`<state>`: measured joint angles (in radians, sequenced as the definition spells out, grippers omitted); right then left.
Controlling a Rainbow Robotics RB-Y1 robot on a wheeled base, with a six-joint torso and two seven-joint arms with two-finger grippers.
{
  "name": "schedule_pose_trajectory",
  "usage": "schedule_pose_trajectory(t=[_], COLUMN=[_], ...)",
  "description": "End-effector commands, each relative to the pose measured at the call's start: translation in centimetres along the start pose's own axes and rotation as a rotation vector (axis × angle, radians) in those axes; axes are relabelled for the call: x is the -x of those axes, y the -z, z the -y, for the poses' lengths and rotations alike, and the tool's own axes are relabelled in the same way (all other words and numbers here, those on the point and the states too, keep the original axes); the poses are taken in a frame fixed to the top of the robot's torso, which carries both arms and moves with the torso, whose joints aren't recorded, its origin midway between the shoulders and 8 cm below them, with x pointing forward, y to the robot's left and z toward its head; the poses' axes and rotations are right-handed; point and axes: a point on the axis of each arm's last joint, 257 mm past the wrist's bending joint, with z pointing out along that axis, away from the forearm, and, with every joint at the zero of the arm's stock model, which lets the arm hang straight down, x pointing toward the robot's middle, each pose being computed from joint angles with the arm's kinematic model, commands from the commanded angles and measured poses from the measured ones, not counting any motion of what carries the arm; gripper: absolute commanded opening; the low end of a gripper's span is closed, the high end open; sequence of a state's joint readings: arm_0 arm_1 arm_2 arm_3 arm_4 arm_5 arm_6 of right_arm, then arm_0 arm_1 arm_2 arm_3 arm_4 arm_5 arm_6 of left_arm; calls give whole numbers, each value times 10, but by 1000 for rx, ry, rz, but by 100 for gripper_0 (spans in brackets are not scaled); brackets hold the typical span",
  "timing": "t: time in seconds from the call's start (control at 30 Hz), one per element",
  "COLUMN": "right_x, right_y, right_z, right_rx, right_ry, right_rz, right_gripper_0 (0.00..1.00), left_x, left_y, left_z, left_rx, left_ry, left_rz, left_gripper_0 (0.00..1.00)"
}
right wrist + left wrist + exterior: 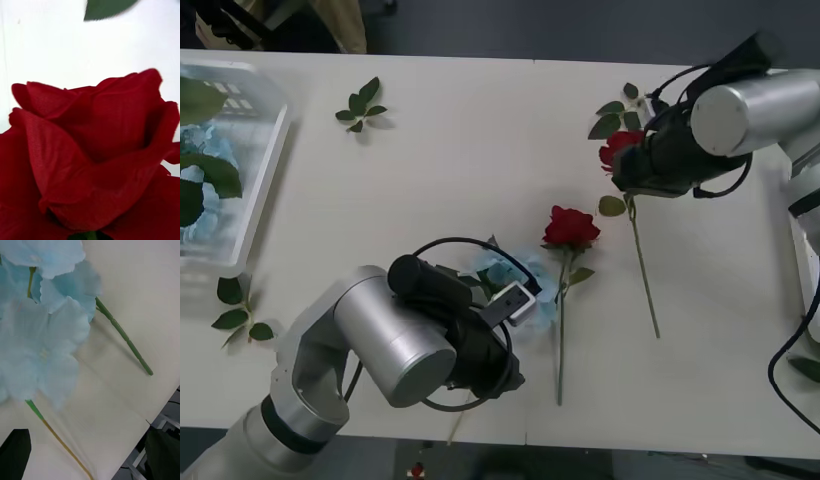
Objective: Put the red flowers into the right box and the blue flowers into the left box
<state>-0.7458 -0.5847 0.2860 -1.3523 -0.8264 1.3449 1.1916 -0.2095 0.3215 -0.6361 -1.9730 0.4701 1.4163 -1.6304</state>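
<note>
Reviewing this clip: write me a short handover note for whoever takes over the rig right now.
Left gripper: low over a blue flower near the table's front edge; open and empty.
Right gripper: at the bloom of a red rose at the table's right side; grip state unclear.
Second red rose lies free mid-table.
Done: blue flowers already sit in the left box.
Left: box the blue flower at the left gripper, then both roses into the right box, which shows by its edge at the far right.
</note>
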Motion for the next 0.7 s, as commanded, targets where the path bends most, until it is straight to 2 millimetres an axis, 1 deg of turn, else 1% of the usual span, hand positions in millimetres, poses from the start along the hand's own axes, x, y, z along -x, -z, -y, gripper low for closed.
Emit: schedule_pose_trajectory(t=[0.03, 0.07, 0.17, 0.23, 0.27, 0.3, 0.43, 0.5, 0.53, 0.63, 0.67, 0.7], right_x=[24, 26, 30, 33, 37, 39, 52, 60, 62, 69, 71, 71], right_y=[46, 55, 85, 99, 108, 111, 134, 143, 146, 158, 161, 169], right_z=[13, 18, 46, 64, 76, 81, 134, 157, 165, 205, 212, 233], right_rx=[-28, -36, -80, -114, -137, -148, -258, -311, -327, -384, -393, -423], right_ry=[13, 9, -13, -15, 13, 27, 90, 120, 122, 127, 126, 126], right_rz=[40, 39, 33, 38, 46, 50, 73, 94, 99, 112, 117, 118], right_gripper_0=[0, 0, 0, 0, 0, 0, 0, 0, 0, 0, 0, 0], left_x=[3, 4, 8, 11, 12, 13, 19, 20, 20, 20, 20, 20], left_y=[-11, -14, -21, -23, -24, -24, -26, -29, -30, -36, -37, -39], left_z=[-12, -15, -24, -28, -30, -30, -31, -32, -33, -34, -35, -34], left_rx=[13, 17, 36, 43, 47, 47, 62, 71, 74, 87, 88, 91], left_ry=[61, 61, 46, 44, 45, 42, 10, -8, -16, -38, -41, -50], left_rz=[23, 21, 9, 11, 18, 20, 19, 8, 4, -1, -3, -1], left_gripper_0=[89, 88, 88, 89, 88, 89, 79, 77, 76, 75, 74, 73])
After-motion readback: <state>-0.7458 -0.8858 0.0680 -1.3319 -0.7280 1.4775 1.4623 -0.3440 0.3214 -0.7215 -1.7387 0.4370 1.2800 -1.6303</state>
